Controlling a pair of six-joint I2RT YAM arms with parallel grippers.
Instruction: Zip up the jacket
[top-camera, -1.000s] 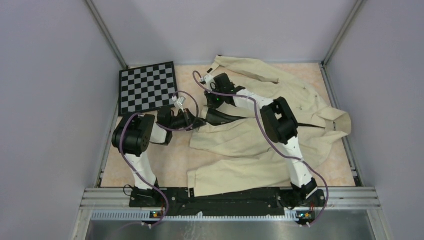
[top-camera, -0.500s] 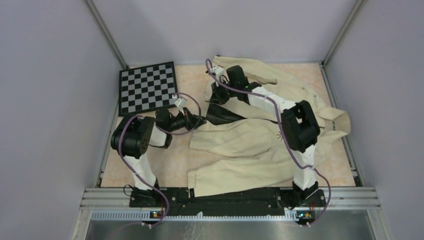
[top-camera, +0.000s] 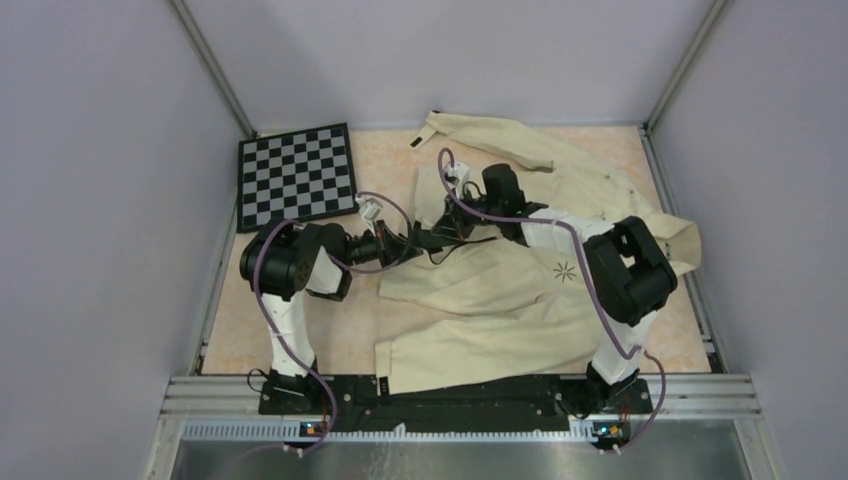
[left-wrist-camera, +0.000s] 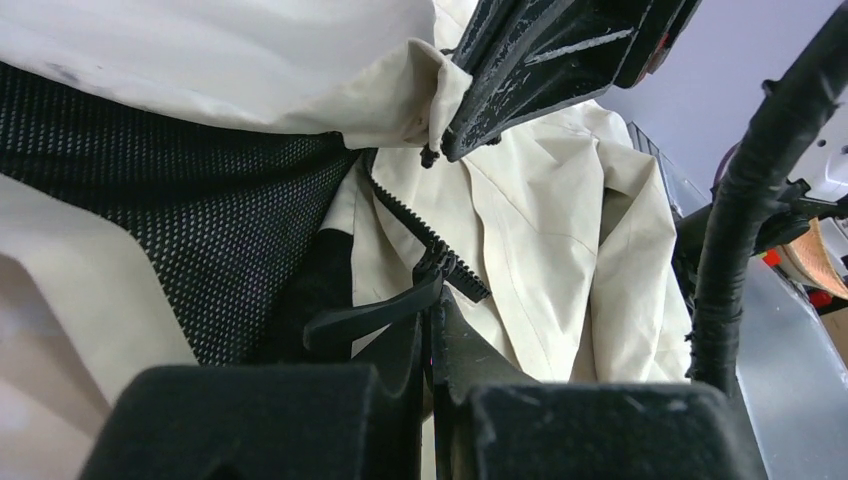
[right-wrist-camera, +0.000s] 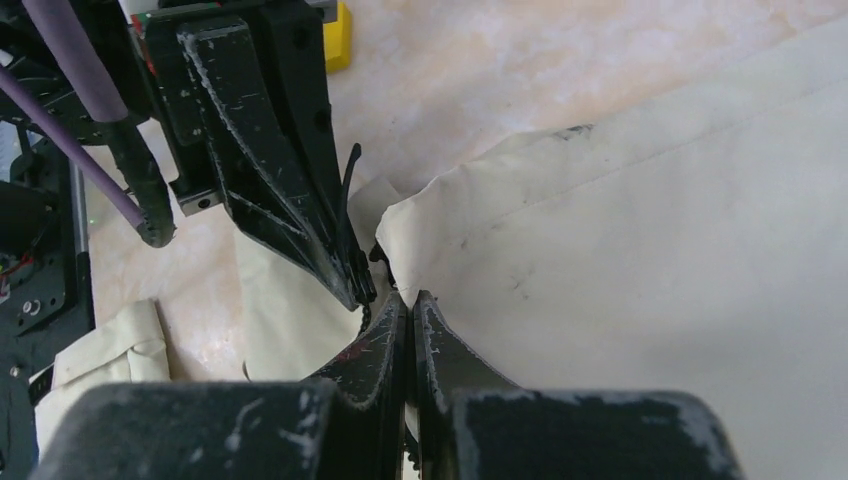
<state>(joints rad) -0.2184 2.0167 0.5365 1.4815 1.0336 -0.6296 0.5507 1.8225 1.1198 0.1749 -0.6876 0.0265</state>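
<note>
The jacket (top-camera: 520, 290) lies spread from centre toward 3 o'clock. At its 9 o'clock edge the left gripper (left-wrist-camera: 432, 310) is pressed together on the slider (left-wrist-camera: 445, 268), likely to draw it along. The right gripper (right-wrist-camera: 408, 300), reaching in from 1 o'clock, pinches the jacket's edge just beside it, seemingly to keep the teeth (left-wrist-camera: 400, 205) taut.

Right claw (right-wrist-camera: 408, 305) pinches jacket (right-wrist-camera: 650, 250) edge
</note>
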